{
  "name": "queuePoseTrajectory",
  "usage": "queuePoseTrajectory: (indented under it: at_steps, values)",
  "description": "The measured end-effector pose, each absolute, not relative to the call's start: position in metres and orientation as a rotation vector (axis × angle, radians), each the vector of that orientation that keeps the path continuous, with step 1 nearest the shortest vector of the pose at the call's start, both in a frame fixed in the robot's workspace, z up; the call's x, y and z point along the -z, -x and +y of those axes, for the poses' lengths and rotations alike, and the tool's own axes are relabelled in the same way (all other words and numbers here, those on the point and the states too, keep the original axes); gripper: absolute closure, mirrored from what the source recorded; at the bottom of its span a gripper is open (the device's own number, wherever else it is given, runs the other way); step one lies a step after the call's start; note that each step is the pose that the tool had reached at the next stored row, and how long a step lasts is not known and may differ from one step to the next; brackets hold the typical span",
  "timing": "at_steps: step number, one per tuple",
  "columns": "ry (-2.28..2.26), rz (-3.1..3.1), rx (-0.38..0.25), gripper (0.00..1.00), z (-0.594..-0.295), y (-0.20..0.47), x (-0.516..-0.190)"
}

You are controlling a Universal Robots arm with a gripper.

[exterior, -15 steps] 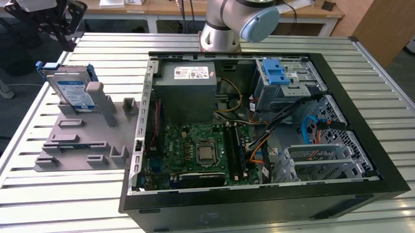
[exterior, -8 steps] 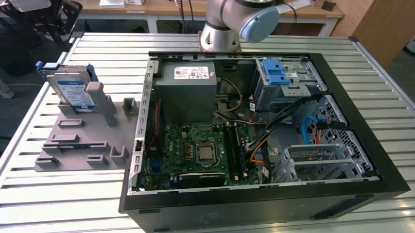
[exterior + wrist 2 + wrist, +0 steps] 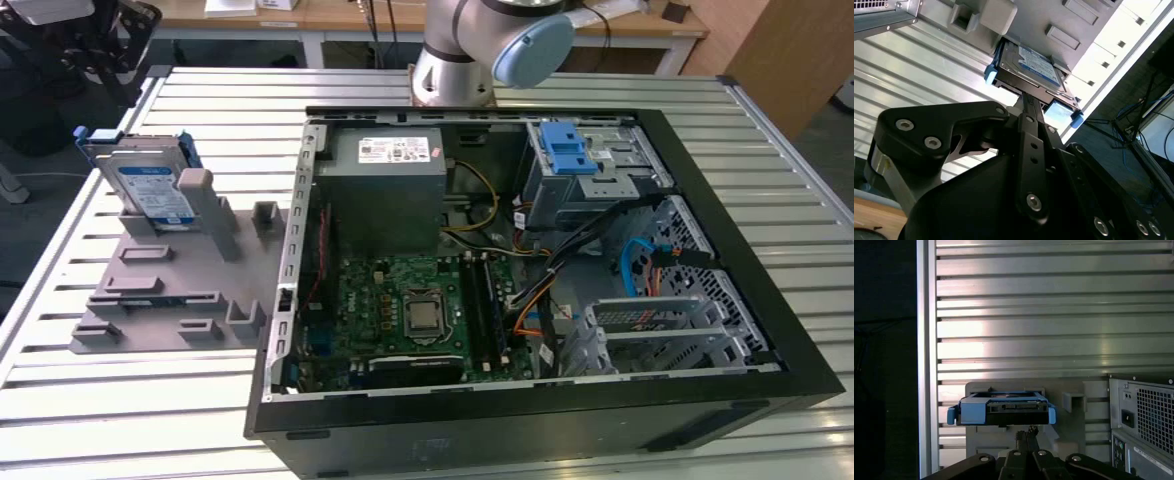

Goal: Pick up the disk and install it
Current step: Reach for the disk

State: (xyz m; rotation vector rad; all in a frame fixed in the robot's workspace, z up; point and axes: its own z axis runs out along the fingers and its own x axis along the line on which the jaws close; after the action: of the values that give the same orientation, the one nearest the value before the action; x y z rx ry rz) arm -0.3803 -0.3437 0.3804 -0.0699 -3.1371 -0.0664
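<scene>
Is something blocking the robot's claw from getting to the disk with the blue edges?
No, nothing visible is in the way. In the first wrist view the gripper points straight at the near edge of the disk, which sits in its grey holder, and nothing lies between them.

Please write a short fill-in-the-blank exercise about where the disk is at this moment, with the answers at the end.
1. The disk stands to the exterior view's ____ of the computer case.
2. Its carrier rails are ____.
3. In the second wrist view, the tool points toward the blue-railed ____.
Answers: left; blue; disk.
</scene>
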Motion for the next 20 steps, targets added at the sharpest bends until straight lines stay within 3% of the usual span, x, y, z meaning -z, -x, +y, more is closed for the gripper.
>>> queuePoseTrajectory:
  at_steps: [20]
  values:
    - [0.07,-3.137,0.066,0.89,-0.344,0.413,-0.379]
